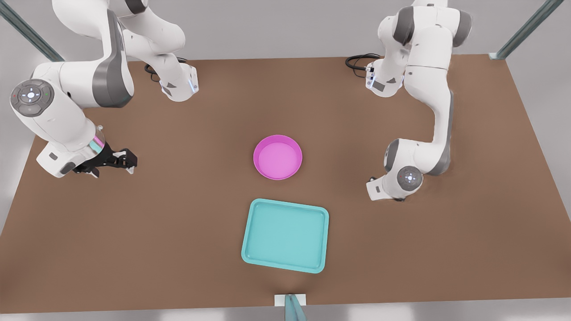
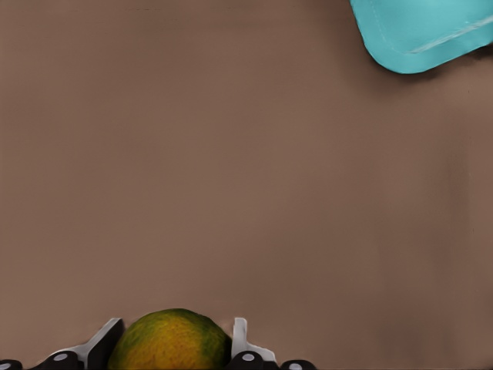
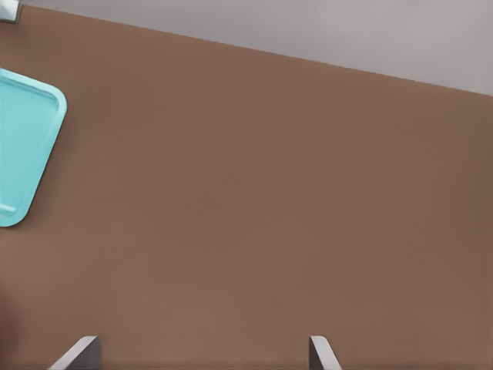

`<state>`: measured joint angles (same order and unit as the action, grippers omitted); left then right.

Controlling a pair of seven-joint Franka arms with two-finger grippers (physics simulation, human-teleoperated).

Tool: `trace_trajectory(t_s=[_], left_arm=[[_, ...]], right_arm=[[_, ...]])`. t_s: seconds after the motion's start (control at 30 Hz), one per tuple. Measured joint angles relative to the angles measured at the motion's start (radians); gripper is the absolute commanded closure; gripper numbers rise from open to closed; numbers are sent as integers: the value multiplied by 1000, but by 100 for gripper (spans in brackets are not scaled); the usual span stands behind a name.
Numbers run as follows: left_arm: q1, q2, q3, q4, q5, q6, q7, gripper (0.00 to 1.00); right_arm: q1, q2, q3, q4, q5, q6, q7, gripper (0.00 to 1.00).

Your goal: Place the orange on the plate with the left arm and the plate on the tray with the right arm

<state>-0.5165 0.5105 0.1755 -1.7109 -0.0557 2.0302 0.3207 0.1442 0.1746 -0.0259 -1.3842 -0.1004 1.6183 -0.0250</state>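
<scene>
The orange [image 2: 171, 344], yellow-orange with green blotches, sits between the fingers of my left gripper [image 2: 176, 333], which is shut on it. This gripper [image 1: 128, 162] is at the front view's left, low over the brown table and well away from the plate. The pink plate [image 1: 278, 158] rests empty at the table's middle. The teal tray [image 1: 285, 235] lies just in front of it, also empty, and its corner [image 2: 424, 31] [image 3: 19, 146] appears in both wrist views. My right gripper [image 3: 204, 353] stands open over bare table, and its arm [image 1: 401, 177] is bent low at the front view's right.
Both arm bases [image 1: 178, 84] [image 1: 383, 80] stand at the table's far side with black cables beside them. A small bracket [image 1: 290, 303] sits at the table's front edge. Bare brown table surrounds the plate and the tray.
</scene>
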Motion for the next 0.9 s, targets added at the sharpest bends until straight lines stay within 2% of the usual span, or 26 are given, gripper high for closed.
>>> trace_trajectory(t_s=[0.07,0.13,0.27,0.37,0.53,0.57,0.73,0.8,0.83,0.9], left_arm=[[-192,25,-7,74,-34,-54,-75,31],[-298,47,-66,110,-65,-95,-156,31],[-379,106,-147,134,-94,-154,-305,31],[-404,213,-153,245,-99,-176,-406,31],[-392,248,-134,287,-94,-180,-536,29],[-391,248,-131,288,-94,-176,-557,0],[-383,238,-92,329,-103,-178,-650,0],[-251,141,-58,404,-108,-283,-661,0],[-152,56,-18,421,-110,-358,-654,0],[-46,-53,179,472,-108,-496,-618,0]], right_arm=[[0,2,0,0,0,1,-1,0],[0,4,0,0,0,2,-1,0],[0,7,0,0,0,4,-2,0],[0,10,0,0,0,5,-3,0],[2,14,-8,0,0,6,-4,0],[0,14,-10,0,0,6,-4,0],[1,21,-12,-1,0,6,-5,0],[11,52,-10,-32,9,7,-5,0],[31,94,2,-42,34,16,-4,0],[110,163,92,-85,77,28,-3,0]])
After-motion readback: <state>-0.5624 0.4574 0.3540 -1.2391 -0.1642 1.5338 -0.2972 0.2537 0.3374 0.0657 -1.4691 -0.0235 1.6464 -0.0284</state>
